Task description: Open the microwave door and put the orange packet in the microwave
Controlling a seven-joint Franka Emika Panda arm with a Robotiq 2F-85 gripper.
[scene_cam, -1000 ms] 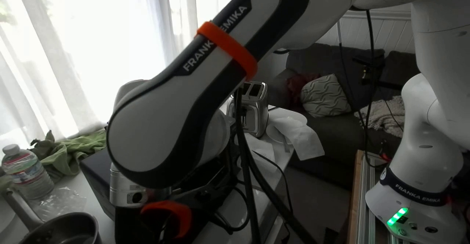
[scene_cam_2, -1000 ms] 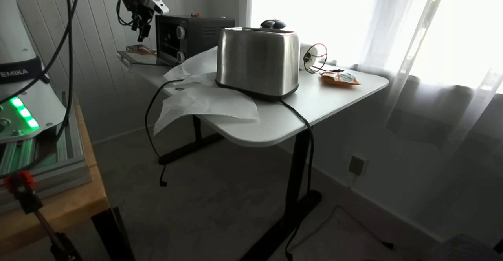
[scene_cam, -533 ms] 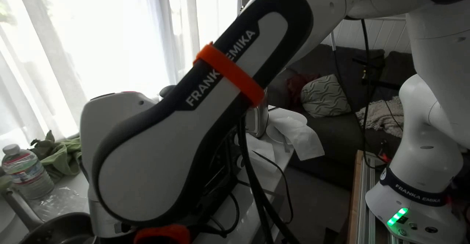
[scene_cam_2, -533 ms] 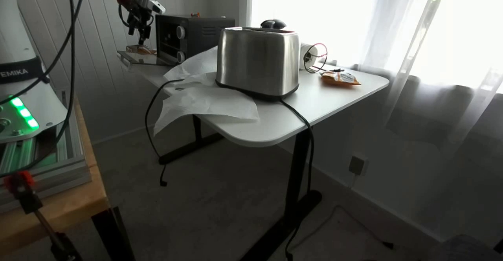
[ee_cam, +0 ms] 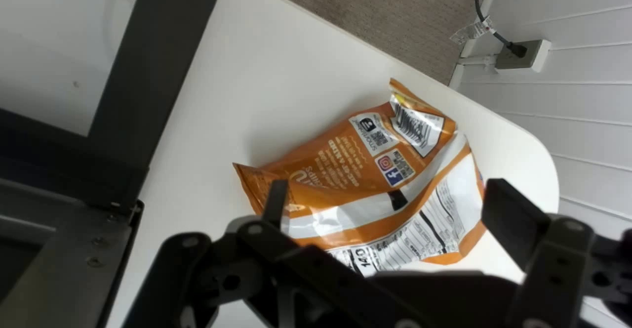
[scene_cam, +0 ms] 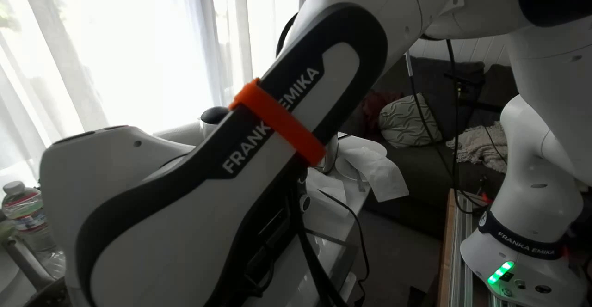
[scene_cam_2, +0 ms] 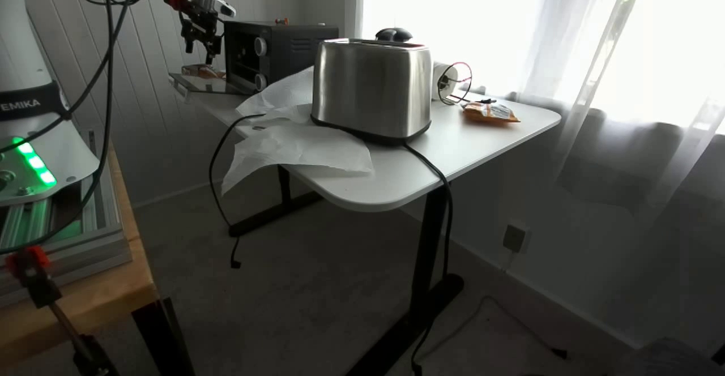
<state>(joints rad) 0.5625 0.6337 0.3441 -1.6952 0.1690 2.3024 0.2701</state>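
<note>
My black gripper (ee_cam: 390, 207), jaws wide apart, is over the crumpled orange plastic packet (ee_cam: 365, 184), which lies on the white tabletop (ee_cam: 207, 135) beside the folded-down black-framed glass microwave door (ee_cam: 154, 56). I judge grasping is in hand; next I should descend and close carefully.

- Your microwave (scene_cam_2: 286, 53) is big and black.
- Its door (ee_cam: 118, 96) is down and open.
- Your crinkly orange packet (ee_cam: 340, 175) lies on the tabletop (ee_cam: 296, 71) beside the door.
</note>
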